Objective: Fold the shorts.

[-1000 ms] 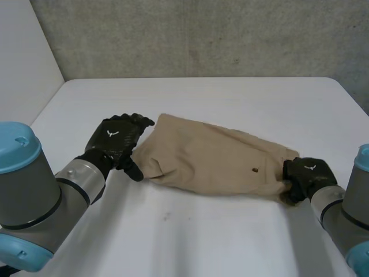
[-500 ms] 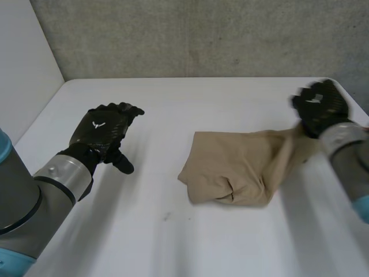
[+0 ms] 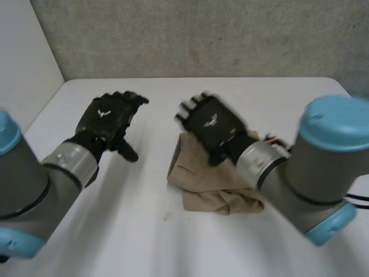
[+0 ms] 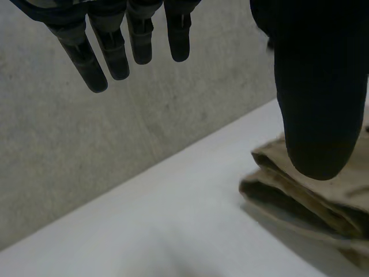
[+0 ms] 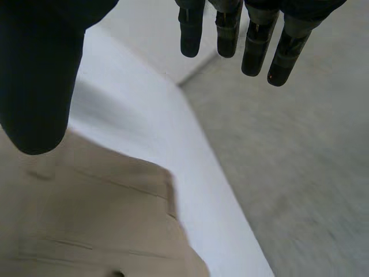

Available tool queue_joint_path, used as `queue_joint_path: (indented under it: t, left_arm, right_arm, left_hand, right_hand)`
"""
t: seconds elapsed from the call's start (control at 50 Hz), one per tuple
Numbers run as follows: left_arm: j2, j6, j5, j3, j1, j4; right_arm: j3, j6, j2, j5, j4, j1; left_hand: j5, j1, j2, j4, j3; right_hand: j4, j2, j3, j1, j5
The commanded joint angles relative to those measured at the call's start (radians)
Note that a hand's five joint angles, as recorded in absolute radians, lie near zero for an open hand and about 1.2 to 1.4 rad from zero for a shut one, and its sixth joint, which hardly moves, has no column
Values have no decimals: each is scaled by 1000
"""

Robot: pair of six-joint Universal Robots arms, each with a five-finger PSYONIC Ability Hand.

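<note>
1. The shorts (image 3: 199, 182) lie in a doubled, rumpled heap on the table (image 3: 115, 231), partly beneath the right hand (image 3: 212, 124).
2. Both hands are spread and hold nothing; the left hand (image 3: 109, 120) hovers apart from the cloth.
3. Risk: the uneven layers may slip or spring open if pressed off-centre.

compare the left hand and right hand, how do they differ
The left hand is over bare table, beside the shorts; the right hand is over the shorts. In the head view the left hand's fingers angle rightward, the right hand's leftward. Both are open, holding nothing.
</note>
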Motion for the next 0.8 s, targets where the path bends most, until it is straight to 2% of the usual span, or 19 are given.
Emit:
queue_joint_path:
  t: [0.02, 0.04, 0.06, 0.2, 0.26, 0.42, 0.5, 0.62, 0.8]
  left_arm:
    - [-192, -9, -6, 260, -110, -3]
    - [-271, -11, -7, 358, -159, -15]
    - [-298, -12, -7, 388, -174, -23]
    - [-540, -34, -12, 590, -234, -83]
    - [-606, -34, -17, 621, -242, -101]
    - [-743, -12, -96, 652, -239, -182]
    - [-745, 30, -102, 650, -234, -210]
    - [-697, 104, -102, 630, -236, -232]
    - [-432, 106, -104, 583, -245, -233]
  right_arm:
    - [28, 473, -107, 70, 43, -178]
    - [26, 477, -103, 69, 68, -189]
    - [23, 474, -94, 72, 88, -192]
    - [-29, 400, 63, 92, 173, -207]
    - [-49, 385, 138, 108, 185, -222]
    - [-92, 374, 253, 161, 231, -229]
    - [-142, 322, 295, 187, 318, -227]
    - [-179, 279, 272, 196, 352, -215]
    - [-244, 337, 53, 210, 315, -215]
  left_hand:
    - [11, -10, 13, 11, -12]
    - [17, -4, 18, 16, -6]
    - [20, -1, 21, 19, -3]
    - [31, 11, 33, 31, 9]
    - [37, 17, 39, 37, 15]
    - [58, 37, 60, 58, 35]
    - [55, 34, 57, 55, 33]
    - [34, 14, 36, 34, 12]
    - [5, -16, 7, 5, -17]
  right_hand:
    - [-55, -40, -36, -26, -61]
    - [-55, -40, -36, -26, -61]
    - [-55, -40, -36, -26, -61]
    - [-55, -40, -36, -26, -61]
    - [-55, -40, -36, -26, -61]
    - [-55, -40, -36, -26, -61]
    - [-55, -40, -36, -26, -61]
    - [-55, -40, -36, -26, -61]
    - [-55, -40, -36, -26, -61]
